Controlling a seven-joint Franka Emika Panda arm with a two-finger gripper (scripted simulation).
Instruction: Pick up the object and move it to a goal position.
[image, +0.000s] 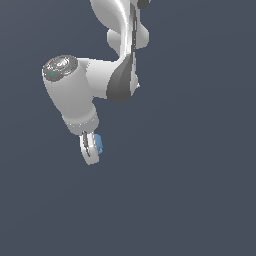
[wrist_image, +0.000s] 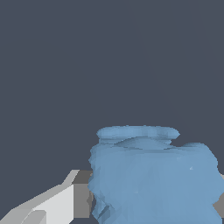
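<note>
White and glossy, the Panda arm (image: 107, 65) takes up most of the upper half of the exterior view, coming down from the top edge, bending at a dark grey elbow cover and then swinging toward the exterior view's left into a fat cylindrical link with a round, ringed cap on its end. From that link the wrist drops downward and ends in the gripper (image: 92, 149), which points down and leans a little toward the exterior view's right. Everything hangs against a flat slate-blue backdrop, so I can't see any surface under it. The gripper is clamped on the object (image: 99, 144), a small light-blue lumpy block that pokes out on the side of the fingers facing the exterior view's right, held up off anything I can see. From outside, the block is just a tiny blue sliver next to the white finger, way smaller than the hand. The wrist view is where you actually get the detail: the object (wrist_image: 153, 179) fills the lower part of the shot as a rough, faceted blue lump with a flatter rounded lip on top, and one white-and-grey finger (wrist_image: 57, 203) presses right against its side. The other finger only peeks in as a grey bit at the frame edge. No writing or logos are readable anywhere on the arm.
</note>
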